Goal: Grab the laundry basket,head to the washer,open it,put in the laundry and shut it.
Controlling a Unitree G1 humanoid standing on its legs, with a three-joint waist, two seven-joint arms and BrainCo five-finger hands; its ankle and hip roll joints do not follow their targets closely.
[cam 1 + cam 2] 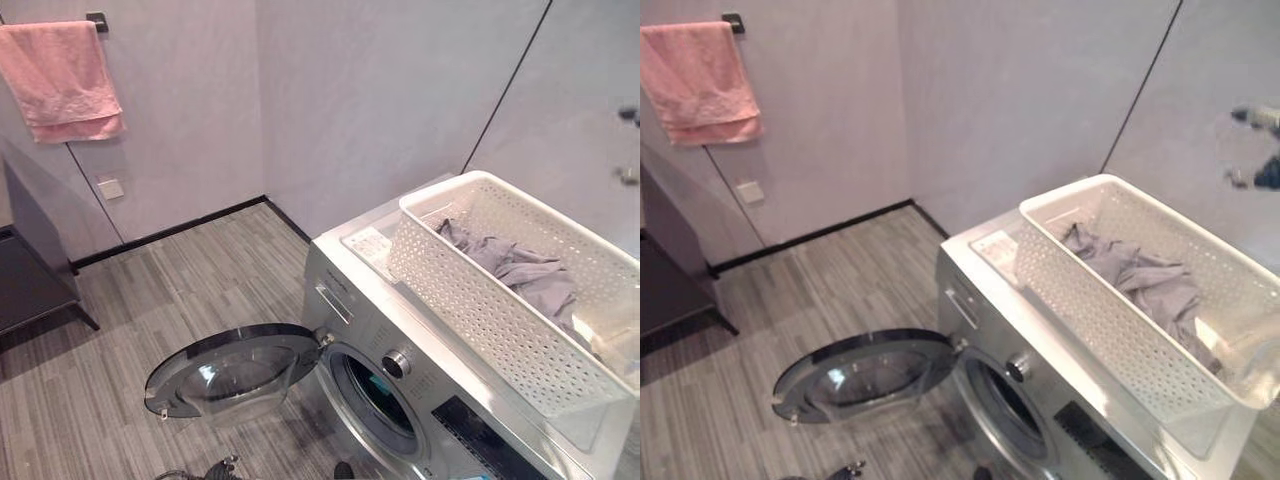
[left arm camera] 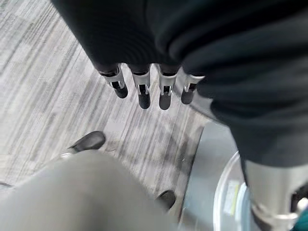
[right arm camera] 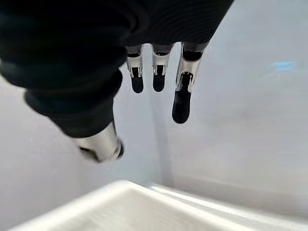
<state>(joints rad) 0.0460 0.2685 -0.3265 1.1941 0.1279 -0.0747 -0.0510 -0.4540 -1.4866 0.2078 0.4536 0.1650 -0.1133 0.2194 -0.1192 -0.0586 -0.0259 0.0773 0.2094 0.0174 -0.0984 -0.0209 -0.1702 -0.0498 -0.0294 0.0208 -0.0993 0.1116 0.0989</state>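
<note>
White perforated plastic laundry basket (image 1: pixel 520 300) rests on silver washer's (image 1: pixel 400 340) top above open door (image 1: pixel 235 372); both hands (image 2: pixel 149 89) (image 3: pixel 159 77) relaxed, empty; careless reach for grey clothes (image 1: pixel 530 275) may tip it.

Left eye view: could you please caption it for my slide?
White laundry basket of grey laundry sits atop the washer, its door swung open.

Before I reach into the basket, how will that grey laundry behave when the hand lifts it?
The grey laundry lies crumpled in soft folds, so it will probably be floppy and drape from the hand. It looks like thin cloth, so likely light. It is bunched as one heap in the basket, so a grasp may drag several pieces or snag the perforated wall.
</note>
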